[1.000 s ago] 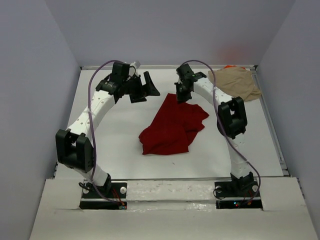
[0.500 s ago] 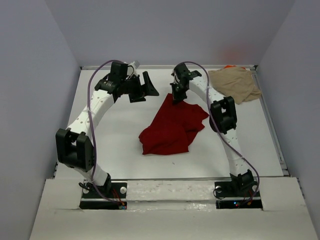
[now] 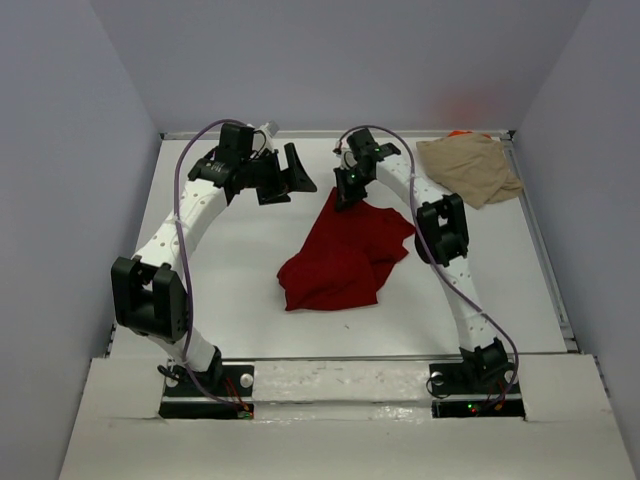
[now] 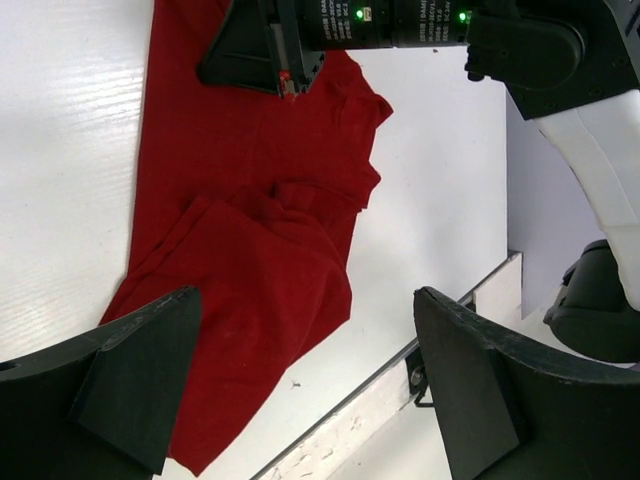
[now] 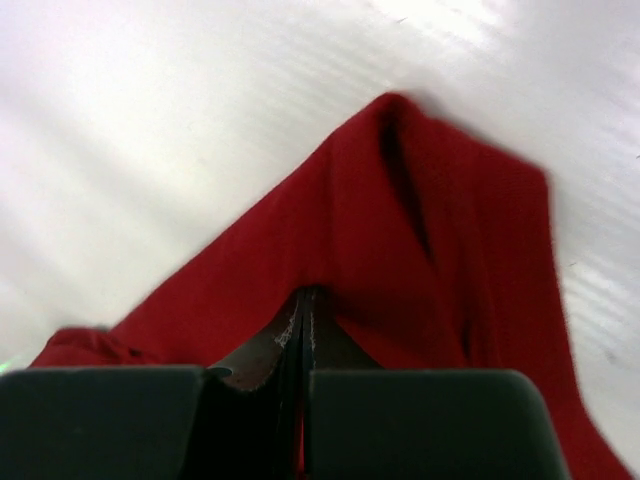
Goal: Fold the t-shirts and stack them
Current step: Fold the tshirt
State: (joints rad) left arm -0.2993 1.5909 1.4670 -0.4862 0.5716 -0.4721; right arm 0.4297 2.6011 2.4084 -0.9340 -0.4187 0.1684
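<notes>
I've got the right gripper shut but empty, its tips down near the far edge of the dark red t-shirt. On my wrist cam the cloth is lying under the closed fingertips. The left gripper is spread wide with nothing in it, hanging just left of the right one over the white table. The rest of the red shirt lies crumpled mid-table. The tan t-shirt sits bunched in the far right corner, well apart, and a sliver of orange fabric peeks out behind it.
</notes>
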